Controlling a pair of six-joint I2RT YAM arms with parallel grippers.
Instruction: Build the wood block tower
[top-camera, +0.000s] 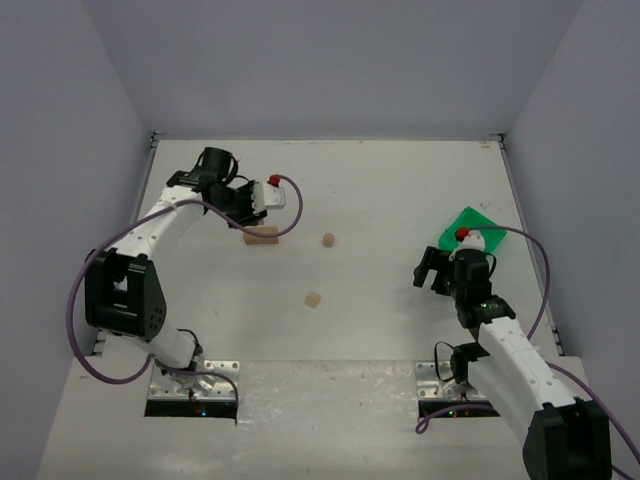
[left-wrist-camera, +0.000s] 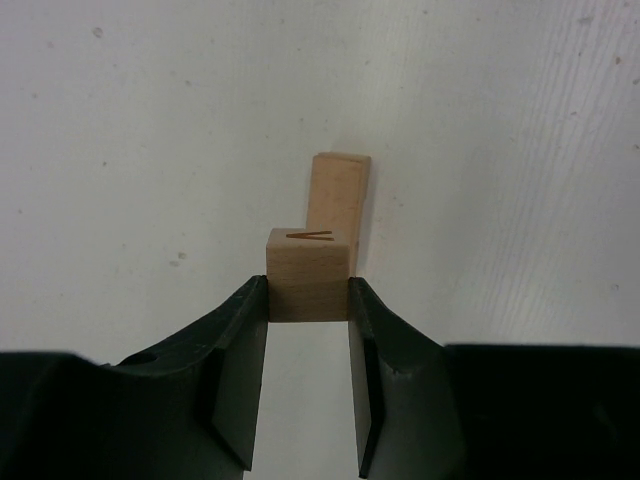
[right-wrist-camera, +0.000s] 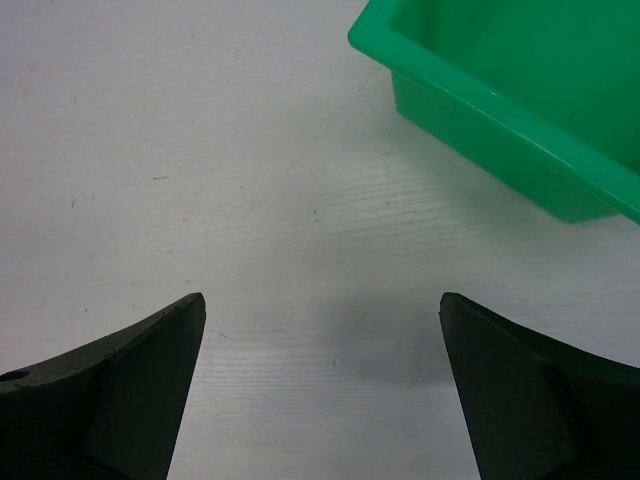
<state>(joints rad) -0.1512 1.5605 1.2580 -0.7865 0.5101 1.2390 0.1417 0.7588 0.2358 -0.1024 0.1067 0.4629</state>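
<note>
In the left wrist view my left gripper (left-wrist-camera: 308, 303) is shut on a small tan wooden cube (left-wrist-camera: 308, 280) with a dark mark on its top face. The cube sits over the near end of a longer wooden bar (left-wrist-camera: 338, 203) that lies flat on the table; I cannot tell if they touch. From above, the left gripper (top-camera: 255, 213) hangs over that bar (top-camera: 263, 236). Two loose pieces lie apart on the table, a round one (top-camera: 328, 240) to the right of the bar, a cube (top-camera: 313, 299) nearer the arms. My right gripper (right-wrist-camera: 320, 325) is open over bare table.
A bright green plastic bin (top-camera: 468, 226) stands at the right, just beyond the right gripper (top-camera: 434, 270); its corner (right-wrist-camera: 470, 95) fills the upper right of the right wrist view. White walls close in the table on three sides.
</note>
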